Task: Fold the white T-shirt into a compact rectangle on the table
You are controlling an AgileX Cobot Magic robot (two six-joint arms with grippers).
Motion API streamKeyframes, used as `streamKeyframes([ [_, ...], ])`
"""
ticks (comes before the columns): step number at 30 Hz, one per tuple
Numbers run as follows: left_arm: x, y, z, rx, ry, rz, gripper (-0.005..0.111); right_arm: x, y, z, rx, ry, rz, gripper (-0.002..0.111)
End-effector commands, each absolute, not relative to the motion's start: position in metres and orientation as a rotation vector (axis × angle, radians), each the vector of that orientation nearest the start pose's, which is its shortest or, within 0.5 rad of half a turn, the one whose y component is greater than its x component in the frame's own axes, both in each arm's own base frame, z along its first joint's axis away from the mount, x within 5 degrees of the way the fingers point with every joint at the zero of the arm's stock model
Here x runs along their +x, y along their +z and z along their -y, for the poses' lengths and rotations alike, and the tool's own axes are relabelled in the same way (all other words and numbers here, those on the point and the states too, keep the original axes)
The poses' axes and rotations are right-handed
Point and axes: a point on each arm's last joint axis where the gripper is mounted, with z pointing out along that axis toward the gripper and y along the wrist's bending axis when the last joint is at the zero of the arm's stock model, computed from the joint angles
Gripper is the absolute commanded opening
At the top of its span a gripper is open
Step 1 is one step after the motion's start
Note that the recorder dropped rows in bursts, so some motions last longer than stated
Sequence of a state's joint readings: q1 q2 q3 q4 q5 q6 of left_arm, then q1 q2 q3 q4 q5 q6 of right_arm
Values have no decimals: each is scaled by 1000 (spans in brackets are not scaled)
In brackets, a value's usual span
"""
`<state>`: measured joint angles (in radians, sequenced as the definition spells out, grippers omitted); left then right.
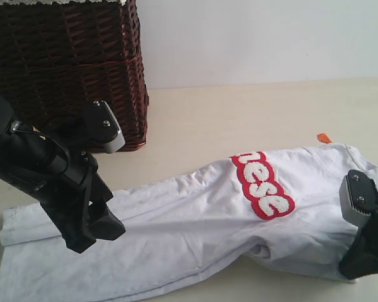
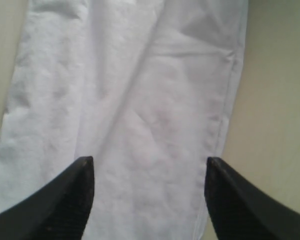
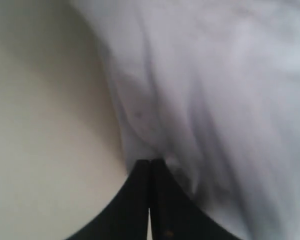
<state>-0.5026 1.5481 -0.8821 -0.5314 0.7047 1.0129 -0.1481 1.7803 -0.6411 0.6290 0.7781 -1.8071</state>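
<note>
The white T-shirt [image 1: 195, 214] lies stretched out on the table [image 1: 239, 113], narrowed lengthwise, with its red-banded letters [image 1: 263, 184] facing up. My left gripper [image 1: 96, 234] hovers over the hem end at the left. In the left wrist view this gripper [image 2: 149, 165] is open, with the flat cloth [image 2: 140, 100] showing between its fingers. My right gripper [image 1: 359, 264] sits low at the shirt's near right edge. In the right wrist view its jaws [image 3: 150, 162] are pressed together, and the shirt's fabric [image 3: 215, 100] bunches at their tips.
A dark brown wicker basket [image 1: 69, 63] stands at the back left, close behind my left arm. A small orange tag [image 1: 324, 138] lies on the table just beyond the shirt's collar end. Bare table [image 2: 275, 100] borders the shirt's long edge.
</note>
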Motion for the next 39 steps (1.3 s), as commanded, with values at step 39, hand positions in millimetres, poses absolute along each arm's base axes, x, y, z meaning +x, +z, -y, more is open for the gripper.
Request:
streamKeyframes([
  [39, 229, 209, 165, 1506, -501, -2314, 62, 183, 91, 8, -1846, 727, -2620, 0],
])
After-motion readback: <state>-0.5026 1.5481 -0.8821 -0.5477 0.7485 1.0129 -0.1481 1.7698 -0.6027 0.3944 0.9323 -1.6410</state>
